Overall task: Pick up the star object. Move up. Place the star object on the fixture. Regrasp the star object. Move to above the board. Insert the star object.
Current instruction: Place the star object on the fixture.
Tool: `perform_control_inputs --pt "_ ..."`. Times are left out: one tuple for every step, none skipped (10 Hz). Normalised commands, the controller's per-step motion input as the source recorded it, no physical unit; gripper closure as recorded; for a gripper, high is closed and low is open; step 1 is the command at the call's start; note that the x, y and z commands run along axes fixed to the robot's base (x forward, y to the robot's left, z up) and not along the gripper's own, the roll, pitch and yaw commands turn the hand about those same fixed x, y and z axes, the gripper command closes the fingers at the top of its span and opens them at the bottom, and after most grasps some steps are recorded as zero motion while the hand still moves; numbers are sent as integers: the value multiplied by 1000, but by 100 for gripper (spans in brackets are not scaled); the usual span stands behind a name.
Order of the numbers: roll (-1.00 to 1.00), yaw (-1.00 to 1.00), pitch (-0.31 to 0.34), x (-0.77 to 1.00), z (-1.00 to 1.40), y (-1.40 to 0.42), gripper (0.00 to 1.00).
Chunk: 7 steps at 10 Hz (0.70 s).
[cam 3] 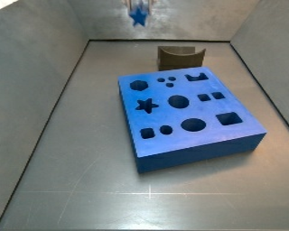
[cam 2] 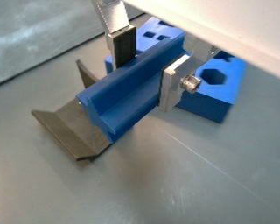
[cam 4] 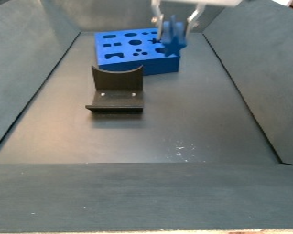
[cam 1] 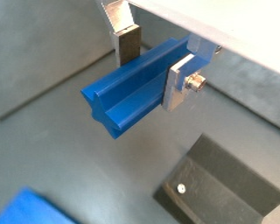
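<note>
My gripper [cam 1: 154,63] is shut on the star object [cam 1: 130,92], a blue ridged bar held crosswise between the fingers [cam 1: 129,42], well above the floor. Both wrist views show it, with the bar [cam 2: 122,103] sticking out past the pads. In a side view the star object [cam 3: 137,13] hangs high near the back wall, above the fixture [cam 3: 177,57]. In a side view the gripper [cam 4: 175,26] holds the bar [cam 4: 174,38] over the far right edge of the board [cam 4: 136,50]. The fixture [cam 2: 78,131] lies below the bar's end.
The large blue board [cam 3: 190,113] with its star hole [cam 3: 146,105] and other cut-outs lies on the grey floor in front of the fixture [cam 4: 116,87]. Sloping grey walls [cam 3: 51,108] close the area on the sides and back.
</note>
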Motion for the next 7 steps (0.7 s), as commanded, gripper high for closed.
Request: perform_control_inputs --pt "-182 270 31 1000 -992 -173 100" --pt "-148 174 29 1000 -938 -146 100" --pt "-108 105 21 999 -849 -109 100" --pt "-89 86 19 925 -740 -82 100" --pt "-63 62 8 778 -528 -51 100" --pt "-53 55 6 665 -372 -37 100" --pt "-43 53 -26 595 -202 -25 100"
